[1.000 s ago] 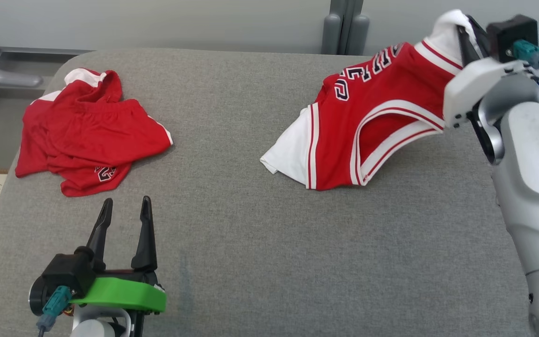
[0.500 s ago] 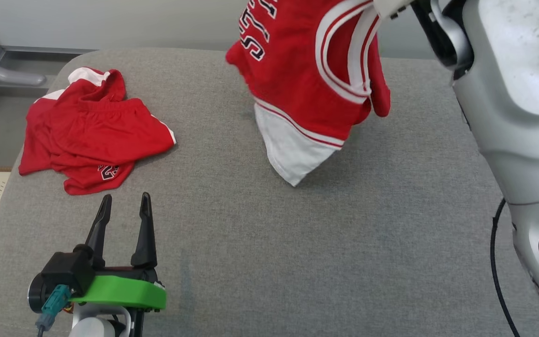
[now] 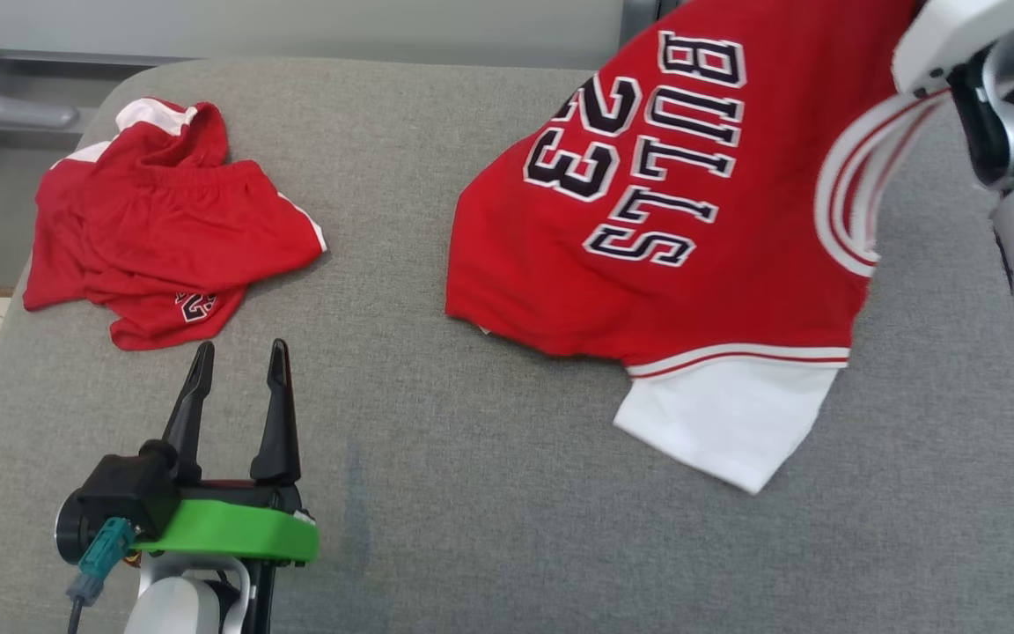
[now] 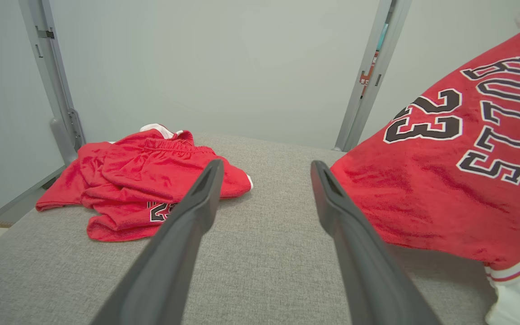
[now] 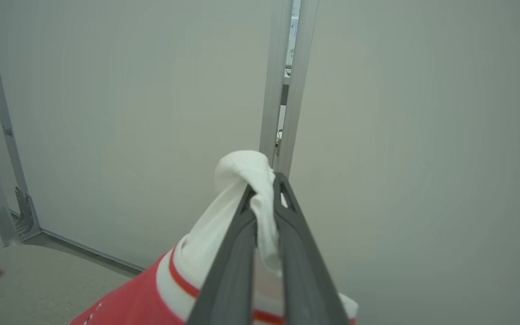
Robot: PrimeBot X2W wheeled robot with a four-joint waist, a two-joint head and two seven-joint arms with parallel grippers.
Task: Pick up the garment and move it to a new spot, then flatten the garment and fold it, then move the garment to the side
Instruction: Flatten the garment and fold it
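The right gripper (image 5: 265, 192) pinches the white edge of the red shirt (image 3: 674, 264) and holds it up over the gray table (image 3: 472, 493). The left gripper (image 3: 240, 357) is wide open and empty.

Jersey (image 3: 718, 299) top cut off

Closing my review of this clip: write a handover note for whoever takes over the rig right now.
Left gripper: open, empty, above the near left of the gray padded surface.
Right gripper: shut on a white edge of the red Bulls 23 jersey, holding it up at the right; its white hem hangs near the surface.
Red shorts: crumpled at the far left.
Done: jersey picked up. Left: set it down, flatten, fold, move aside.
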